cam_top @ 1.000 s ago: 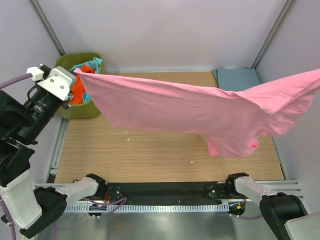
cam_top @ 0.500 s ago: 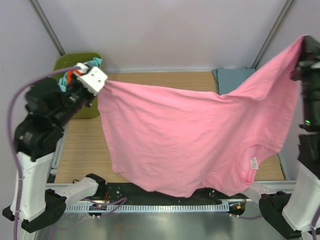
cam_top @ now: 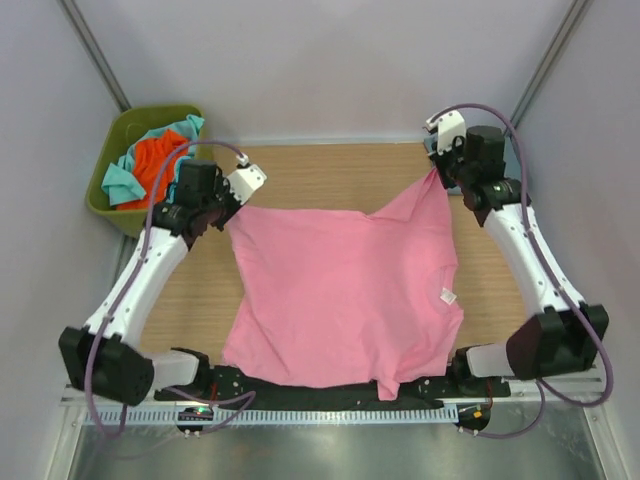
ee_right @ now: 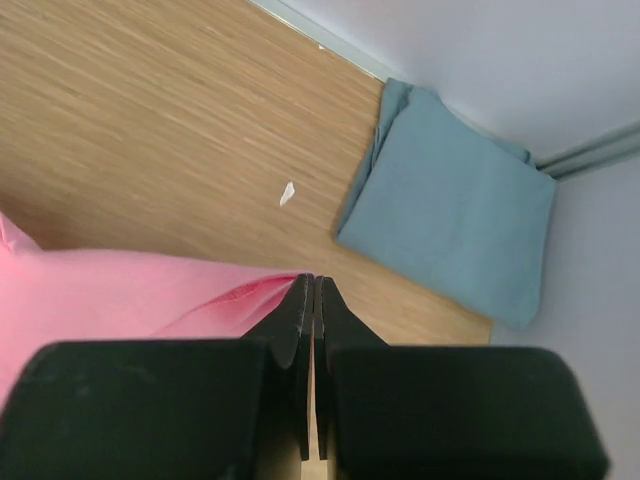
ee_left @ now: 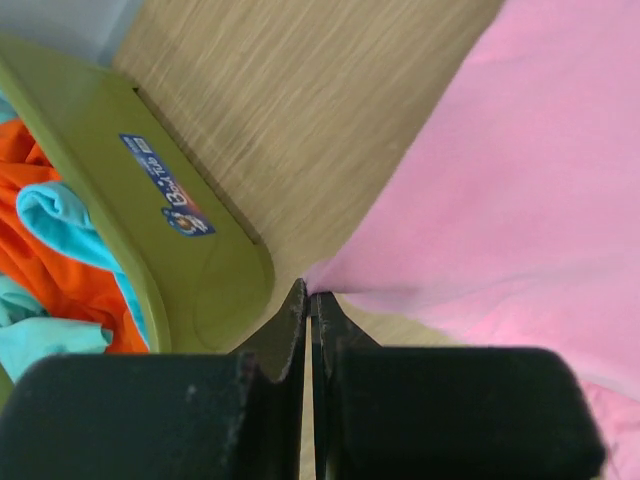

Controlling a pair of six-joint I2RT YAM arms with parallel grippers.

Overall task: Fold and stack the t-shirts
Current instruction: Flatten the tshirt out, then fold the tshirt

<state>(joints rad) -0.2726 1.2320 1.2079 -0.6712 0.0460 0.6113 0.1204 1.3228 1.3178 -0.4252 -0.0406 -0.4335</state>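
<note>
The pink t-shirt is held spread over the wooden table, its near edge hanging over the front rail. My left gripper is shut on its far left corner, next to the bin. My right gripper is shut on its far right corner. A folded blue-grey t-shirt lies at the table's far right corner, mostly hidden behind my right arm in the top view. The orange t-shirt and the teal t-shirt lie crumpled in the bin.
The olive-green plastic bin stands off the table's far left corner; its wall is close to my left fingers. A small white scrap lies on the wood near the blue-grey shirt. Walls and frame posts enclose the table.
Both arms have swung down and forward from holding the pink shirt stretched in the air. The shirt is now lower over the table with its far corners still gripped in the air.
</note>
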